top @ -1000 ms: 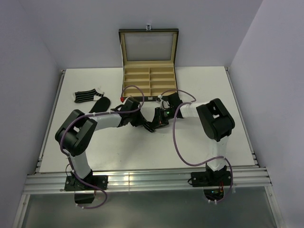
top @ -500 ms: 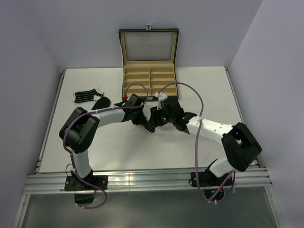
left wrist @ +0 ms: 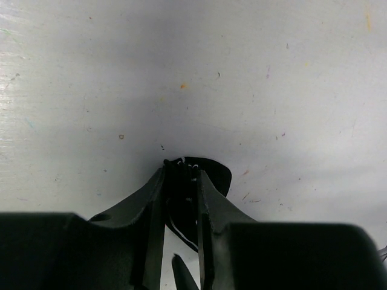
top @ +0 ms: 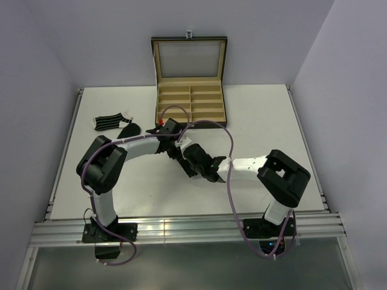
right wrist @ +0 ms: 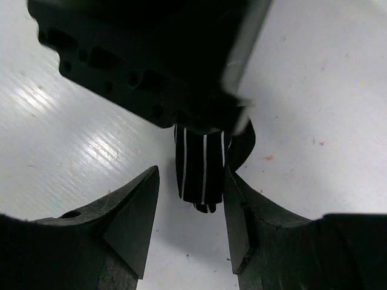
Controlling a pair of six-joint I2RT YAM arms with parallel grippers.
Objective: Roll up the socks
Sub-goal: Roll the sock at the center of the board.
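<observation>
My left gripper (top: pixel 182 158) is shut on a rolled black sock with thin white stripes (top: pixel 188 170), held just above the table near its middle. In the left wrist view the dark sock (left wrist: pixel 216 176) is pinched between my fingers (left wrist: pixel 152 199) and bulges out to the right. In the right wrist view the striped sock (right wrist: pixel 202 172) hangs below the left gripper's black body (right wrist: pixel 145 54). My right gripper (right wrist: pixel 191 176) is open, with one finger on either side of the sock's free end; the right finger (right wrist: pixel 239 199) is close against it. The right gripper also shows in the top view (top: pixel 196 157).
A flat striped sock (top: pixel 109 122) and a plain black sock (top: pixel 129 130) lie at the table's left. An open black box with tan compartments (top: pixel 190 104) stands at the back centre. Purple cables loop over both arms.
The right arm has turned its wrist and brought its open gripper onto the sock. The left gripper has kept hold of the sock.
</observation>
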